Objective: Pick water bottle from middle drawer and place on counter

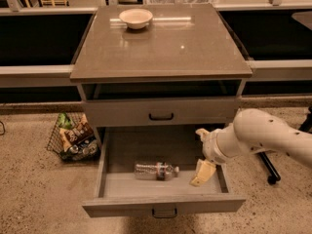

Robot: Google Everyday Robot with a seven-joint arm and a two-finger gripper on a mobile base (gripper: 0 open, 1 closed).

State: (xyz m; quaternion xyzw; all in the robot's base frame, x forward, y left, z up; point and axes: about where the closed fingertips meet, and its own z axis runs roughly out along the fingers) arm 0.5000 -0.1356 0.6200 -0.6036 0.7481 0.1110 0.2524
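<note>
Fingers (202, 172) of the gripper (197, 157) stand spread and empty over the right side of the open middle drawer (161, 204) — the water bottle (156, 170) lies on its side just beside them, untouched. Above, the counter (165, 48) carries a pale bowl (136, 18) at its far edge. Bottle — clear, ribbed, dark label, white cap.

One water bottle (156, 170), one bowl (136, 18), one counter (165, 48), one gripper (202, 172) over middle drawer (122, 204)
</note>
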